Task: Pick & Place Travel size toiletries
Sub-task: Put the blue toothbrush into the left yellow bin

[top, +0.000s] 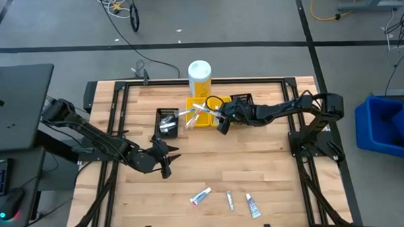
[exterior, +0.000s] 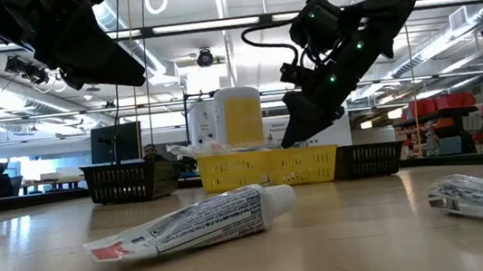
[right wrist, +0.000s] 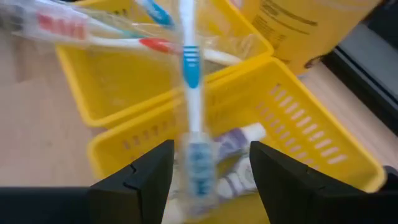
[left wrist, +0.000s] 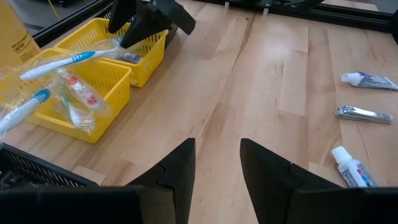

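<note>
My right gripper [top: 222,125] hovers over the near yellow bin [right wrist: 323,143], fingers apart. A blue-and-white toothbrush in a clear wrapper [right wrist: 191,87] runs from between its fingers across both yellow bins; it also shows in the left wrist view [left wrist: 68,61]. More wrapped toothbrushes [left wrist: 71,93] lie in the far yellow bin, and a small tube [right wrist: 239,171] lies in the near one. My left gripper [left wrist: 217,146] is open and empty above the bare table, left of centre [top: 170,157]. Two small white tubes [top: 201,196] [top: 252,206] and a silvery piece [top: 230,201] lie flat near the table's front edge. My right gripper has its fingers [right wrist: 146,177] on either side of the wrapped toothbrush's near end [right wrist: 200,165], coming from above at a slant. The picture is blurred there, so I cannot tell whether a finger touches the wrapper. The toothbrush's far part rests across the bins' rims.
A black bin [top: 167,121] stands left of the yellow bins and another [top: 240,98] right of them. A tall white-and-yellow cylinder [top: 199,76] stands behind them. Bare wood lies between the bins and the loose items at the front.
</note>
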You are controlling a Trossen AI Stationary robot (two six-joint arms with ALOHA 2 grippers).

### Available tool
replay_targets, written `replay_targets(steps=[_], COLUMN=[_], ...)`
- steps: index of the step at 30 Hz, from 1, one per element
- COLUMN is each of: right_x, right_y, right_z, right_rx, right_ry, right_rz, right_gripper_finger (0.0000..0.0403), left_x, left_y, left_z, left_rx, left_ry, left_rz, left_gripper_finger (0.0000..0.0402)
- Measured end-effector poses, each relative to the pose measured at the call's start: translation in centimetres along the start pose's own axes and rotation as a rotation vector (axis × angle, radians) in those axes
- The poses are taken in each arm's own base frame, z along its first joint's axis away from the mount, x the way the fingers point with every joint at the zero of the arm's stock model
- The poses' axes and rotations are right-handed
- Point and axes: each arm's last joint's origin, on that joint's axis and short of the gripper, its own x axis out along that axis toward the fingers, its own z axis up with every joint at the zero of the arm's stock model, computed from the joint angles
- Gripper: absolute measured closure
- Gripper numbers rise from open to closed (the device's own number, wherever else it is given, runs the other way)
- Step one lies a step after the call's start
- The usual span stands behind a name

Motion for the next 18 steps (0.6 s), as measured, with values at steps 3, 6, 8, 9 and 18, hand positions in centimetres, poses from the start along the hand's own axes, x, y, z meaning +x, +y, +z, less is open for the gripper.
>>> replay_targets(steps=[3, 6, 8, 9, 18], right_x=[0.16, 0.24, 0.24, 0.24, 0.26], right_y=[-0.38, -0.49, -0.45, -0.45, -0.61], right_z=[0.03, 0.02, 0.01, -0.02, -0.04], right_rx=[0.014, 0.039, 0.038, 0.026, -0.034], right_ry=[0.009, 0.020, 0.022, 0.025, 0.021], right_rz=[0.045, 0.111, 0.127, 0.129, 0.073], right_gripper_finger=[0.0198, 0.0223, 0.0239, 0.0245, 0.0308], left_x=[0.01, 0.01, 0.01, 0.01, 0.01], left_y=[0.01, 0.03, 0.03, 0.03, 0.03], left_z=[0.00, 0.03, 0.03, 0.02, 0.03], left_rx=[-0.005, -0.010, -0.011, -0.012, -0.012], left_ry=[-0.002, -0.006, -0.006, -0.006, -0.007], left_rz=[0.003, 0.010, 0.010, 0.010, 0.011], left_gripper_finger=[0.0268, 0.0268, 0.0268, 0.0268, 0.0268])
